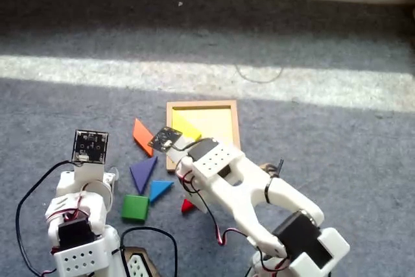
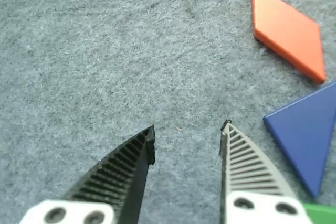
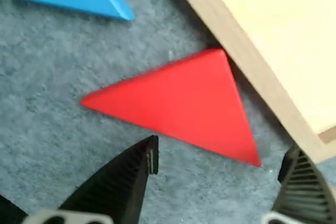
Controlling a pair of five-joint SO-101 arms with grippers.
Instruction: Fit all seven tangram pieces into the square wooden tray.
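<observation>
Tangram pieces lie mostly outside the square wooden tray [image 1: 201,104]. One yellow piece [image 1: 184,125] sits inside it. The orange parallelogram [image 1: 142,137], dark blue triangle [image 1: 142,172], light blue triangle [image 1: 159,189], green square [image 1: 135,207] and red triangle [image 3: 178,103] are scattered on the grey carpet beside the tray, on the side toward the left arm. With one piece seated out of the six I can count, the job looks barely begun. The step in hand appears to be picking up the red triangle. It lies flat just beside the tray's outer rim, one corner almost touching the wood. The right gripper [image 3: 220,160] hangs over it with jaws spread wide and nothing between them, one finger on the side away from the tray and the other close to the rim. The next move probably calls for lowering until the fingers straddle the thin piece, taking care that the tray-side finger lands on carpet and not on the rim. The jaws would then pinch across two edges, lift the triangle over the rim and turn it to meet the yellow piece. The left gripper [image 2: 189,128] is also open and empty. It sits over bare carpet well apart from the tray, with the orange parallelogram and dark blue triangle near it.
</observation>
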